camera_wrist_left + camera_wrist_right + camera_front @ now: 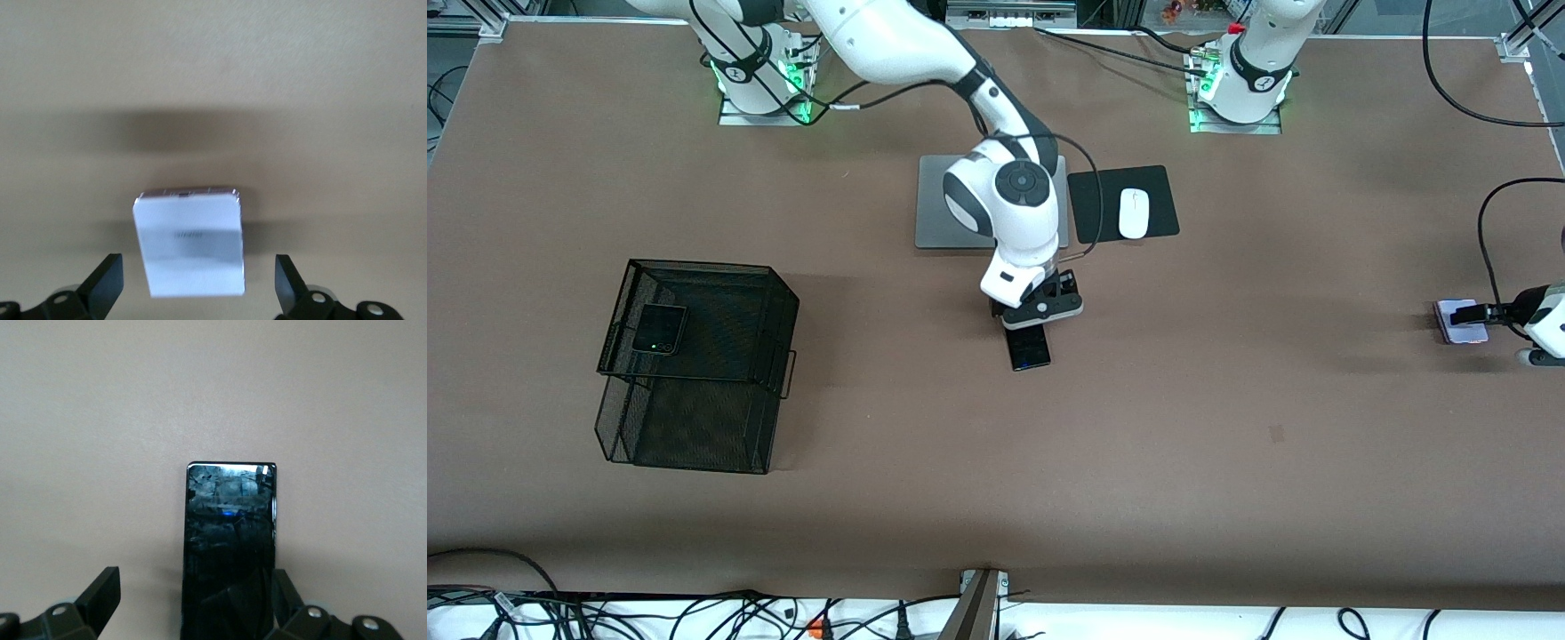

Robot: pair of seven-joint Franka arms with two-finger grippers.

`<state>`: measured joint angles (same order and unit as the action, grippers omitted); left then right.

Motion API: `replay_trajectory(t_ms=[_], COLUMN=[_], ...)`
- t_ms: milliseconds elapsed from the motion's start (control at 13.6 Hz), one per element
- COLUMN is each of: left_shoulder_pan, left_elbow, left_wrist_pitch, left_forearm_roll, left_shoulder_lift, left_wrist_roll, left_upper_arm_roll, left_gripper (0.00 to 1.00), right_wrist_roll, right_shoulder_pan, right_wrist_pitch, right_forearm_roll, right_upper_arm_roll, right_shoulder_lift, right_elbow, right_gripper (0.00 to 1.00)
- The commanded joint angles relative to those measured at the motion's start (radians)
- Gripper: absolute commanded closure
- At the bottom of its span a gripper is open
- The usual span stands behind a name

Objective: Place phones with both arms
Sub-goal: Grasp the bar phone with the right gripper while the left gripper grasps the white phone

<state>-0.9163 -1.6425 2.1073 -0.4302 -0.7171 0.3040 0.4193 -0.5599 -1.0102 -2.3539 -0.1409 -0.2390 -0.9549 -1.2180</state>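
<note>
The long slim black phone [1029, 345] lies flat mid-table. My right gripper [1040, 307] is low over its end, open, with the phone [230, 540] between the fingers [100, 593], one finger close against its edge. The pale lavender-white phone [1461, 322] lies at the left arm's end of the table. My left gripper [1485, 313] is open, its fingers [107, 283] spread wide on either side of the phone [190, 243] and apart from it. The small squarish black phone [660, 329] lies in the upper tier of a black mesh basket [694, 418].
A silver laptop [943, 204] lies closed farther from the front camera than the long phone, partly under the right arm. Beside it a white mouse [1134, 213] sits on a black pad [1165, 191]. Cables run along the table's edges.
</note>
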Motion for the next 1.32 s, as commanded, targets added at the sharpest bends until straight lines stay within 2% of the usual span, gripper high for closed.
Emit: replay_trajectory(t_ms=[0, 220, 513, 806, 880, 953, 1026, 1099, 1246], left_shoulder_pan=[-0.021, -0.035, -0.072, -0.081, -0.081, -0.081, -0.081, -0.081, -0.085], left_elbow=[0.001, 0.001, -0.005, -0.003, -0.005, -0.004, -0.003, -0.005, 0.0], left_wrist_pitch=[0.025, 0.025, 0.095, 0.097, 0.096, 0.094, 0.089, 0.086, 0.088], left_forearm_roll=[0.019, 0.011, 0.01, 0.024, 0.039, 0.065, 0.085, 0.096, 0.12], left_shoulder_lift=[-0.015, -0.021, -0.067, -0.073, -0.073, -0.074, -0.077, -0.077, -0.093], left_wrist_roll=[0.049, 0.052, 0.087, 0.08, 0.076, 0.081, 0.08, 0.08, 0.087], left_upper_arm_roll=[0.013, 0.013, 0.012, 0.013, 0.013, 0.013, 0.013, 0.013, 0.012], left_gripper=[0.0, 0.0, 0.0, 0.0, 0.0, 0.0, 0.0, 0.0, 0.0], right_wrist_roll=[0.034, 0.031, 0.029, 0.02, 0.023, 0.028, 0.029, 0.028, 0.011], right_shoulder_pan=[0.012, 0.015, 0.022, 0.021, 0.021, 0.021, 0.022, 0.022, 0.022], right_wrist_pitch=[-0.024, -0.038, -0.062, -0.088, -0.09, -0.088, -0.078, -0.058, 0.037], right_forearm_roll=[0.02, 0.043, 0.041, 0.038, 0.037, 0.034, 0.032, 0.03, 0.03], right_upper_arm_roll=[0.01, 0.009, 0.009, 0.009, 0.01, 0.01, 0.009, 0.009, 0.001], right_shoulder_lift=[-0.042, -0.059, -0.071, -0.08, -0.079, -0.076, -0.067, -0.052, 0.002], right_elbow=[0.04, 0.037, 0.009, -0.017, -0.017, -0.012, -0.011, -0.008, -0.002], right_gripper=[0.0, 0.0, 0.0, 0.01, 0.23, 0.59, 0.85, 1.0, 1.0])
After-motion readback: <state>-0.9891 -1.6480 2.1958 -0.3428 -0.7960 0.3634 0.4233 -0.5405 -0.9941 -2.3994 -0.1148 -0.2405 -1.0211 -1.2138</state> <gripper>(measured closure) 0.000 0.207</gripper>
